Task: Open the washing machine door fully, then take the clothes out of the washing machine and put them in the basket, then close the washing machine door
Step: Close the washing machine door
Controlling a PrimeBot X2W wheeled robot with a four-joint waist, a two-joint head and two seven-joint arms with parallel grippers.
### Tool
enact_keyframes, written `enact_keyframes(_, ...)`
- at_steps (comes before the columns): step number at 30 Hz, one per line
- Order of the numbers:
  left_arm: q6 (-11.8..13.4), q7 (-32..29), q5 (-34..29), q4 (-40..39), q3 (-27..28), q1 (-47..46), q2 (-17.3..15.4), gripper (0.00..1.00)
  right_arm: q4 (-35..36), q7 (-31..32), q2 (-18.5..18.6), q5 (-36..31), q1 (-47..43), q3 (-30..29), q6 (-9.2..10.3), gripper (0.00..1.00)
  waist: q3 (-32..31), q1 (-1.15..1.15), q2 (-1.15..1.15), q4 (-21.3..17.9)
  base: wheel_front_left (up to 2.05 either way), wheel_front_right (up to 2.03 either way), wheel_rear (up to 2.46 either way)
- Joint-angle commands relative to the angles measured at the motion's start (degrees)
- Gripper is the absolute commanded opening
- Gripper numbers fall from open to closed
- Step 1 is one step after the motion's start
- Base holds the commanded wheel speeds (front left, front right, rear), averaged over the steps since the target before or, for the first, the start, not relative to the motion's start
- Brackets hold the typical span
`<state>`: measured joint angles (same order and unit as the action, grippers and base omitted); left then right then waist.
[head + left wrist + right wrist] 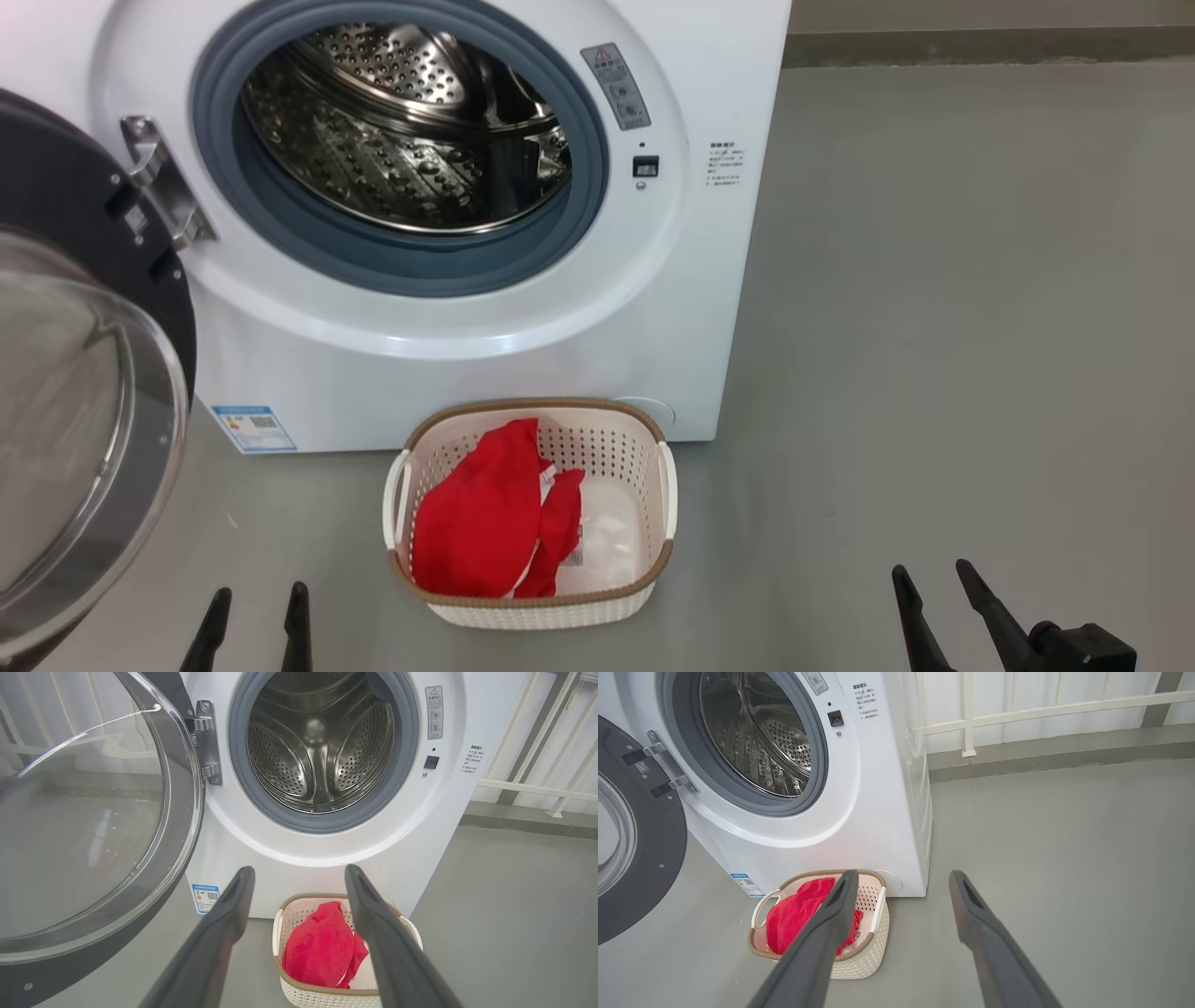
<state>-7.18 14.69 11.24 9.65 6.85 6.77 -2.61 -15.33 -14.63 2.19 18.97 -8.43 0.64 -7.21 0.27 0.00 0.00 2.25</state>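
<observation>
The white washing machine [448, 373] stands with its door [84, 392] swung wide open to the left, glass bowl facing me. Its steel drum [411, 131] looks bare of fabric. On the floor in front sits the cream basket [653, 560] holding red clothes [485, 523]. My left gripper [260, 597] is open at the lower left, beside the basket. My right gripper [931, 579] is open at the lower right, well clear of it. In the left wrist view the open gripper [299, 872] frames the basket [299, 989] and clothes [322, 947]. In the right wrist view the open gripper [903, 877] points at the floor beside the basket [873, 952].
Grey floor [934, 327] stretches to the right of the machine. A white railing [1017, 714] and a low kerb run behind it. The open door [84, 826] fills the space on the left, close to my left arm.
</observation>
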Motion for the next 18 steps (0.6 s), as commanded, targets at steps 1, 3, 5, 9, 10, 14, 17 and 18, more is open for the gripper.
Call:
enact_keyframes(1,-0.3,0.3,-0.1,-1.5,1.7,-1.0,-0.3,1.0,1.3,-0.4,0.7,-0.7,0.5,1.3,-0.28,1.0,0.0,0.0,0.0,0.0,-0.81,0.81,0.0)
enact_keyframes(3,-0.3,0.3,-0.2,-1.4,1.6,-1.0,-0.3,1.0,1.3,-0.4,0.7,-0.7,0.5,1.3,-0.28,1.0,0.0,0.0,0.0,0.1,-0.6,0.6,0.0)
enact_keyframes(5,-0.3,0.3,-0.2,-1.3,1.6,-1.0,-0.3,1.0,1.3,-0.4,0.7,-0.7,0.5,1.3,-0.28,1.0,-0.1,0.0,0.0,0.2,-0.33,0.33,0.0)
enact_keyframes(9,-0.3,0.3,-0.2,-1.2,1.7,-1.0,-0.3,1.0,1.2,-0.4,0.7,-0.8,0.5,1.3,-0.28,1.0,-0.2,0.0,0.0,0.3,-0.03,0.03,0.0)
enact_keyframes(10,-0.3,0.3,-0.2,-1.2,1.7,-1.0,-0.3,1.0,1.2,-0.4,0.7,-0.8,0.5,1.3,-0.28,1.0,-0.2,0.0,0.0,0.3,0.0,0.0,0.0)
enact_keyframes(14,-0.3,0.3,-0.2,-1.2,1.7,-1.0,-0.3,1.0,1.2,-0.4,0.7,-0.9,0.4,1.4,-0.28,1.0,-0.4,0.0,0.0,0.5,0.0,0.0,0.0)
enact_keyframes(17,-0.3,0.3,-0.2,-1.3,1.5,-0.9,-0.3,1.0,1.1,-0.4,0.7,-0.9,0.5,1.4,-0.28,1.0,-0.4,0.0,0.0,0.6,0.0,0.0,0.0)
enact_keyframes(18,-0.3,0.3,-0.2,-1.3,1.5,-0.9,-0.3,1.0,1.0,-0.4,0.7,-0.9,0.5,1.5,-0.28,1.0,-0.5,0.0,0.0,0.6,0.0,0.0,0.0)
